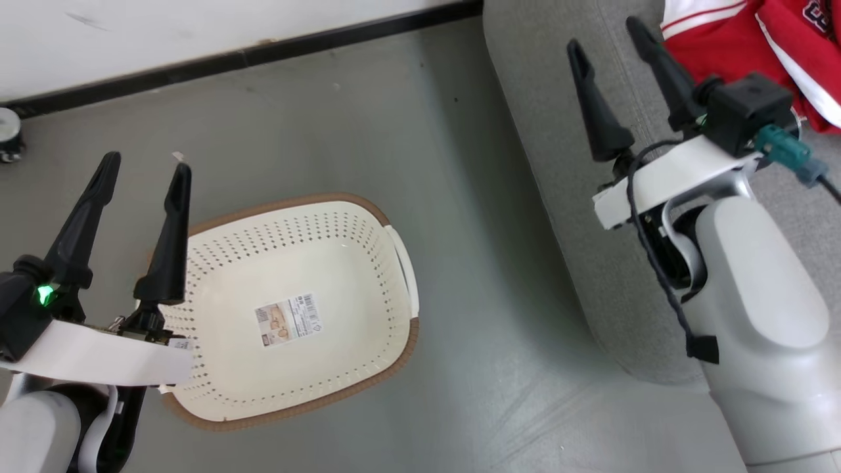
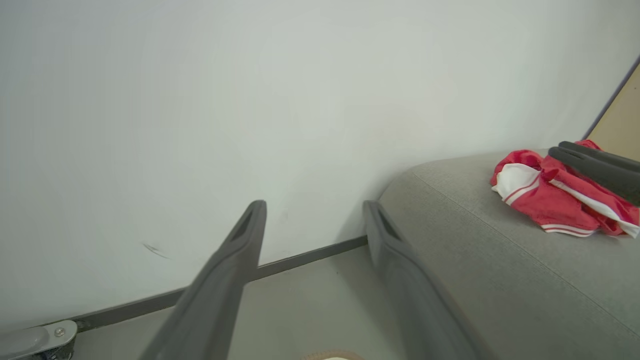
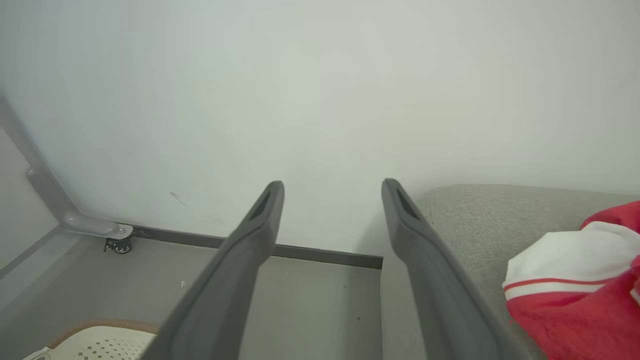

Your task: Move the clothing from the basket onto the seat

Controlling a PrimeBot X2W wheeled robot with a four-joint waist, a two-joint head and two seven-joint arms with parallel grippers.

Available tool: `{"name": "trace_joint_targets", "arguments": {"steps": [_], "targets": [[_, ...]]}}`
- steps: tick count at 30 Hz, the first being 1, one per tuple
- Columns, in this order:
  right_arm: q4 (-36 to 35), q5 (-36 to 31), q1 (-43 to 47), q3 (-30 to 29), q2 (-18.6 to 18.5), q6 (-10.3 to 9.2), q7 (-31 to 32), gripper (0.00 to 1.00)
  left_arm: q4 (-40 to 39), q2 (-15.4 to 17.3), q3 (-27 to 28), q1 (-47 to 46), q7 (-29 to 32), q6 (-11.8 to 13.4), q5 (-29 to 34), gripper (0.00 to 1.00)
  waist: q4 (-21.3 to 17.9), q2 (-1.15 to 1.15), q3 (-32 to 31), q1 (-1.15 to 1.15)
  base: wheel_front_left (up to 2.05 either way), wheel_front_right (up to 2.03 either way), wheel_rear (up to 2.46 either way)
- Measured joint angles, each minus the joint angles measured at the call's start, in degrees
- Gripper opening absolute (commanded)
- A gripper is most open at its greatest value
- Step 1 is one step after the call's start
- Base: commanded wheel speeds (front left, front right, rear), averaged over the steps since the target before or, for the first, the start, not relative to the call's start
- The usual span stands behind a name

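Note:
The cream-white basket (image 1: 368, 230) with its brown rim stands on the floor, with only a paper label inside it. The red and white clothing (image 1: 775, 39) lies bunched on the grey seat (image 1: 558, 131) at the top right. My left gripper (image 1: 146, 164) is open over the basket's left end, nothing between its fingers. My right gripper (image 1: 608, 34) is open above the seat, just left of the clothing and apart from it. In the left wrist view the clothing (image 2: 555, 207) rests on the seat (image 2: 500, 270); the right wrist view shows the clothing (image 3: 575, 280) at its right edge.
A white wall with a dark baseboard (image 1: 263, 56) runs behind the basket and the seat. A caster wheel (image 1: 10, 135) stands at the far left by the wall. Grey floor (image 1: 486, 315) lies between the basket and the seat.

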Motion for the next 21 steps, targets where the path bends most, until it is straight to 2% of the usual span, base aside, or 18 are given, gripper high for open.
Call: {"name": "trace_joint_targets", "arguments": {"steps": [11, 21], "targets": [[0.4, -0.1, 5.2, 0.3, -0.1, 0.00, -1.6, 1.00, 4.9, -1.8, 2.6, 4.4, -5.2, 0.5, -2.0, 1.00, 3.6, 0.00, -4.9, 0.00, 0.00, 0.00, 0.00], [-0.5, 0.6, 11.9, -3.4, -0.2, -0.01, -1.8, 1.00, 9.4, -3.5, 3.6, 8.4, -9.7, -0.2, -3.4, 1.00, 6.2, 0.00, -9.4, 0.00, 0.00, 0.00, 0.00]]}}
